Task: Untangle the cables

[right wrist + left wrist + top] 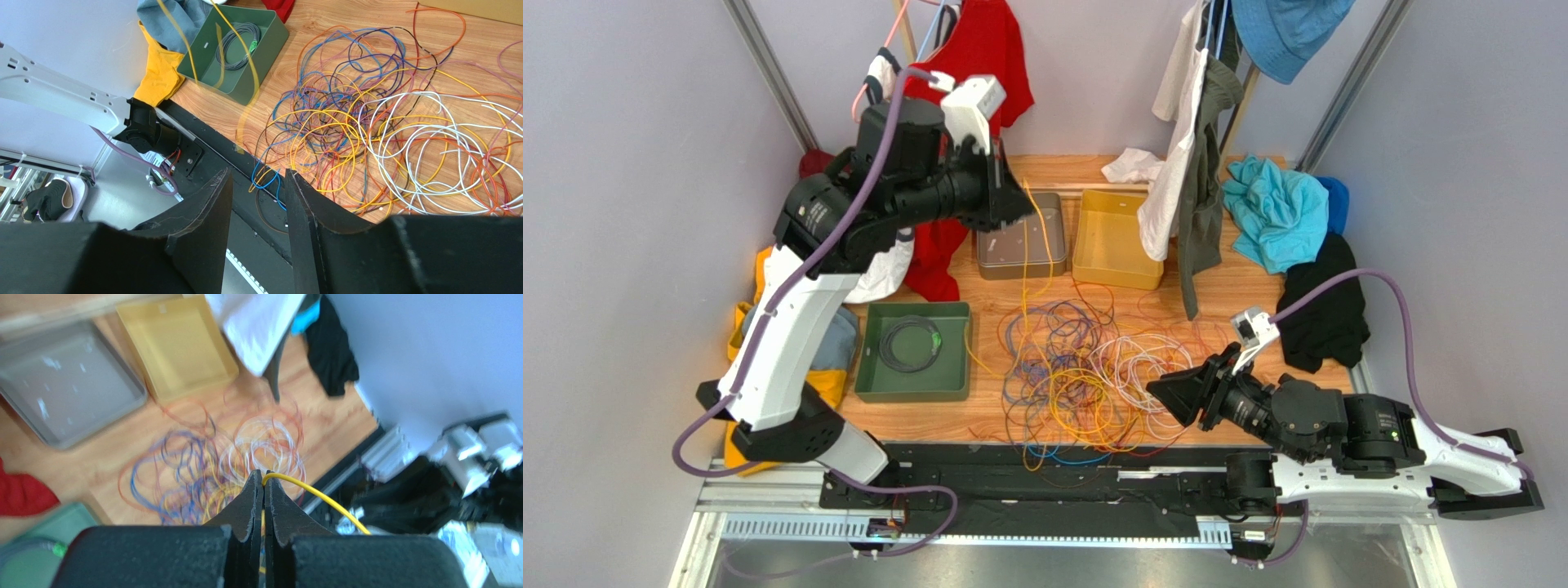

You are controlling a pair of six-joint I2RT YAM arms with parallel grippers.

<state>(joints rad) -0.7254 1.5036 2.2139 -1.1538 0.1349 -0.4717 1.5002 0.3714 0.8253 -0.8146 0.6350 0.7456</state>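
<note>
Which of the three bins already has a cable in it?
The green bin on the left: a dark coiled cable lies inside. The grey bin and yellow bin hold none.

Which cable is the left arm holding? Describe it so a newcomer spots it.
Start at the tangle of cables mid-table, in front of the grey tray and yellow tray. One yellow cable rises out of it to the shut left gripper. It is the only strand lifted clear; the rest lie in the heap.
</note>
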